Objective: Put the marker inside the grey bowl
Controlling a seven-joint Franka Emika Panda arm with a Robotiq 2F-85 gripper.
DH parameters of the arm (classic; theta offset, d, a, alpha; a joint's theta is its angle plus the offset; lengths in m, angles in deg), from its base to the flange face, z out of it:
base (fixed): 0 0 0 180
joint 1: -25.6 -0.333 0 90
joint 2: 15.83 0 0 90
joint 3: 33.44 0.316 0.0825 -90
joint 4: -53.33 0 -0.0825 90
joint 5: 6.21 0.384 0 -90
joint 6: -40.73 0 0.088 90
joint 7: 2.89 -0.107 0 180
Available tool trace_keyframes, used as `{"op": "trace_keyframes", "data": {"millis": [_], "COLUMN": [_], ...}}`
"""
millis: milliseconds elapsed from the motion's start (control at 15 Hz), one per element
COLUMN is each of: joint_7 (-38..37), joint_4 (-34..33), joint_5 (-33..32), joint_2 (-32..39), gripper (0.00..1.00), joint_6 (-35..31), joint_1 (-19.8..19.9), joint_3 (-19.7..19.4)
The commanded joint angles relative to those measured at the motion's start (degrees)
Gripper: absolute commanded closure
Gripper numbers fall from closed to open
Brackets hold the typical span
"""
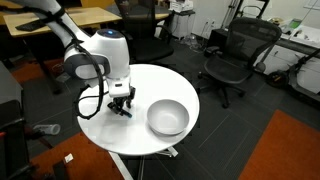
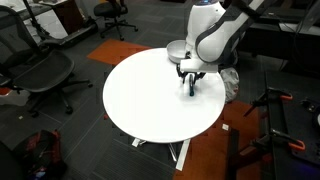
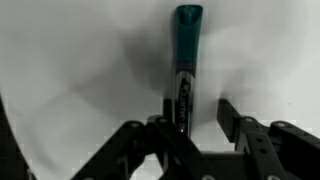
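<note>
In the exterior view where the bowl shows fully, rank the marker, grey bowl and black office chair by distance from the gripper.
1. marker, right at the gripper
2. grey bowl, alongside on the table
3. black office chair, beyond the table

Exterior views, two: we look down from different sides, middle distance, sharing the round white table [image 1: 110, 135] [image 2: 150, 100]. Wrist view: we face down past the black gripper [image 3: 197, 112], close to that tabletop.
</note>
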Motion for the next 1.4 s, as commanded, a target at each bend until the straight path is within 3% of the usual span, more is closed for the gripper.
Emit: {"op": "trace_keyframes", "data": {"millis": [0, 133, 200, 600, 933, 1333], "joint_7": [0.4, 0.4, -0.2, 0.7, 3.0, 2.1], "joint_4": [-0.9, -0.9, -0.7, -0.9, -3.9, -14.6], "joint_5": [1.0, 0.9, 0.2, -2.7, -4.1, -5.7], "joint_2": [0.5, 0.1, -0.4, -5.6, -10.5, -8.5], "gripper": [0.81, 0.96, 0.99, 0.95, 0.95, 0.95], "joint_6": [-0.8, -0.1, 0.0, 3.2, 7.8, 13.6], "joint_1": [-0.1, -0.1, -0.9, -0.7, 2.1, 5.1], "joint_3": [0.0, -0.2, -1.1, -5.1, -6.2, -7.6]}}
